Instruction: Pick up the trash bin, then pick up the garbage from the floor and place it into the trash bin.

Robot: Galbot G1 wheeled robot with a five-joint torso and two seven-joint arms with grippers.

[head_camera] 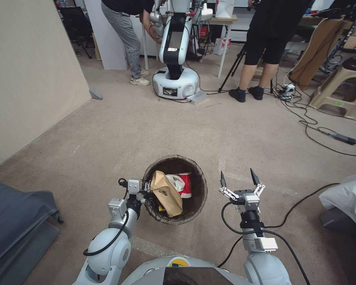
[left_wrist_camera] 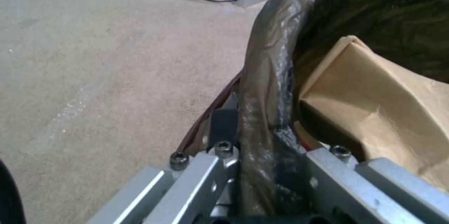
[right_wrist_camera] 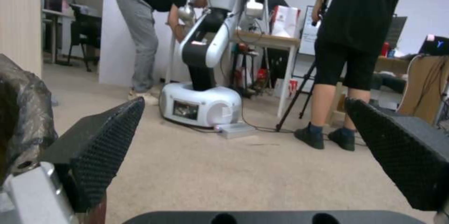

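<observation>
We are gripping the trash bin (head_camera: pixel 197 174) rim with our left claw (head_camera: pixel 145 189), garbage (head_camera: pixel 167 193) already inside, right claw (head_camera: pixel 240 179) hanging wide.

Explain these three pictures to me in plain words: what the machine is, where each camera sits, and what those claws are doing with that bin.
This is a wheeled robot with two arms, each ending in a two-fingered claw called a gripper. The wide picture comes from a camera on its head, looking down past both arms at a carpeted floor. The other two come from small cameras on its wrists.

The left gripper is clamped on the rim of the trash bin, a small round bin lined with a dark bag. The left wrist picture shows that grip up close: the bagged rim runs between the metal fingers. In the bin lie a brown paper bag, white tissue and a red-and-white paper cup.

The right gripper is beside the bin, fingers spread, holding nothing. Its wrist camera looks out between its black fingertips at the room.
</observation>
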